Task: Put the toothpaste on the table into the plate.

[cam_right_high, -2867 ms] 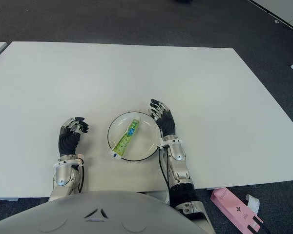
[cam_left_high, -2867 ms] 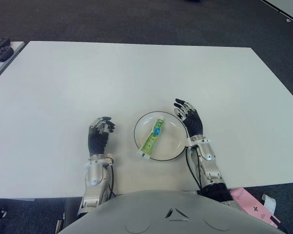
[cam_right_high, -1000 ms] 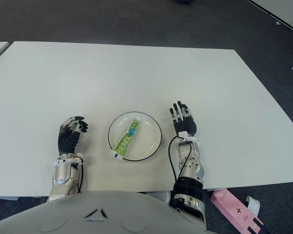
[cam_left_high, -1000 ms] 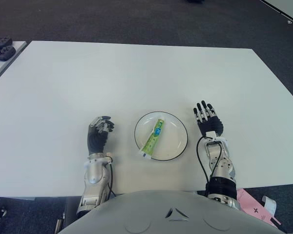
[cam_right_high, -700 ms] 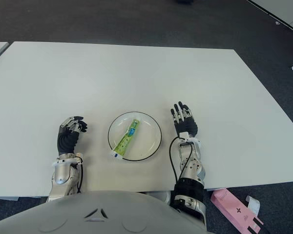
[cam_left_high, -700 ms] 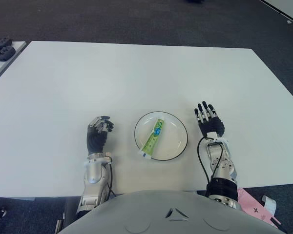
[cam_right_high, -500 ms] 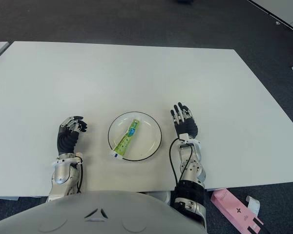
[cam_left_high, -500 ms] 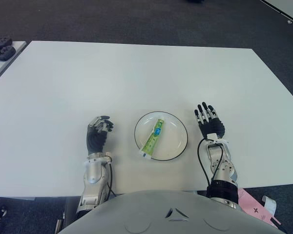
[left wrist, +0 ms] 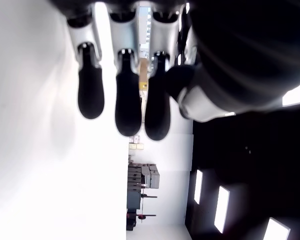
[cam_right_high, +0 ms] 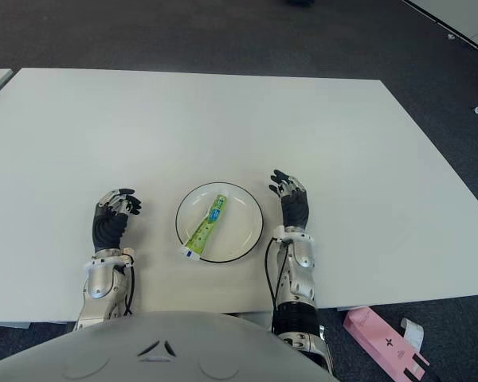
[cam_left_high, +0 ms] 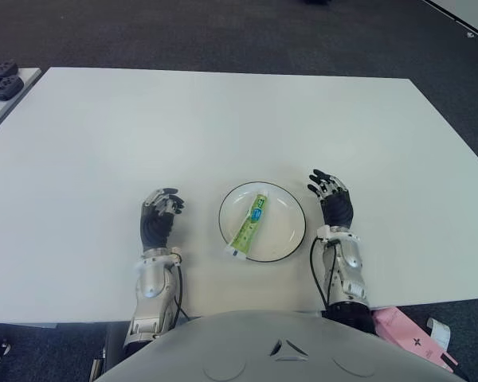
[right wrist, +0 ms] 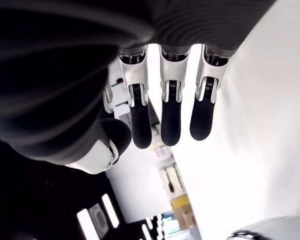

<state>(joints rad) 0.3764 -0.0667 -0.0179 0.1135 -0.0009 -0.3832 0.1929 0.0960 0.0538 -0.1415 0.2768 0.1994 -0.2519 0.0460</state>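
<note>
A green and white toothpaste tube (cam_left_high: 248,225) lies diagonally in the white plate (cam_left_high: 287,235) with a dark rim, its flat end over the plate's near left edge. My right hand (cam_left_high: 331,203) stands just right of the plate, fingers relaxed and slightly bent, holding nothing. My left hand (cam_left_high: 158,217) shows left of the plate, fingers loosely curled and empty. Each wrist view shows its own fingers (right wrist: 170,112) (left wrist: 127,97) against the white table and the room beyond, with nothing between them.
The white table (cam_left_high: 223,127) stretches far ahead and to both sides. A pink box (cam_left_high: 406,330) lies on the floor past the table's near right edge. Dark objects (cam_left_high: 0,79) sit on another surface at the far left.
My right hand has shifted a little left toward the plate and its fingers have bent from straight to slightly curled. The toothpaste, plate and left hand have stayed put.
</note>
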